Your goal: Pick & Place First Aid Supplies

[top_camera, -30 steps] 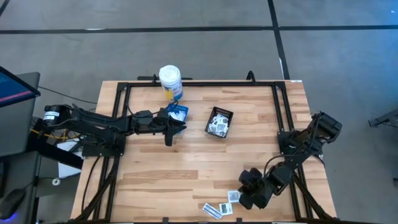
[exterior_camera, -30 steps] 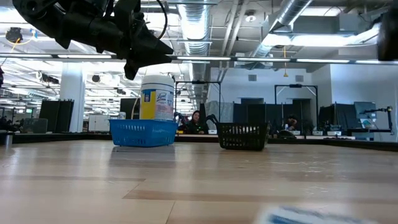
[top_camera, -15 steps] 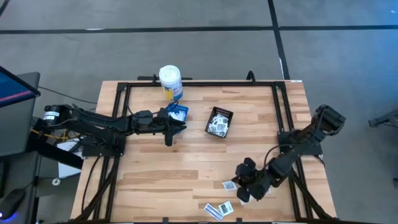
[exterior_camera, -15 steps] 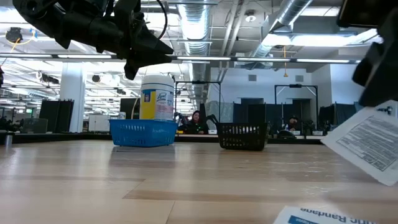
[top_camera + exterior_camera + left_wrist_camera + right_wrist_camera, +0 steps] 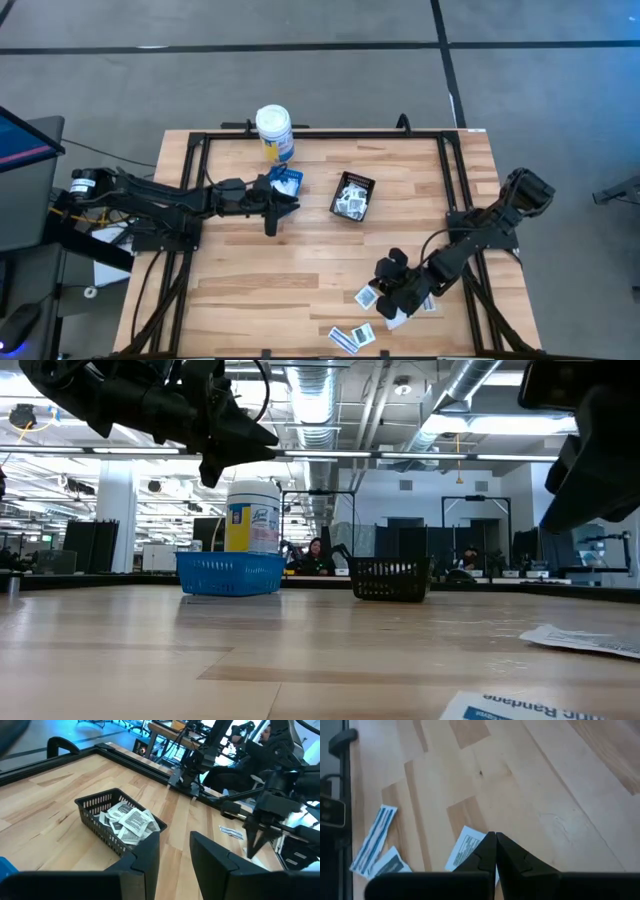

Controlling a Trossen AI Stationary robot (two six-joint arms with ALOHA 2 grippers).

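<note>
Right gripper (image 5: 385, 296) fingers pressed together, empty, above loose packets (image 5: 465, 847); left gripper (image 5: 283, 205) parted, empty, beside blue tray (image 5: 287, 181).

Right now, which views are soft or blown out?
Low view: the packets nearest the lens are blurred, the ceiling lights glare. Left wrist view: the left gripper fingers are soft, the black basket sharp. High view: even light, no glare on the table.

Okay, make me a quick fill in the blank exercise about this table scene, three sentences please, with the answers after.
1. The black basket holds white ____.
2. The white bottle stands behind the ____ basket.
3. The right tool, with its fingers ____, is over loose packets at the table's front edge.

Missing words: packets; blue; shut
</note>
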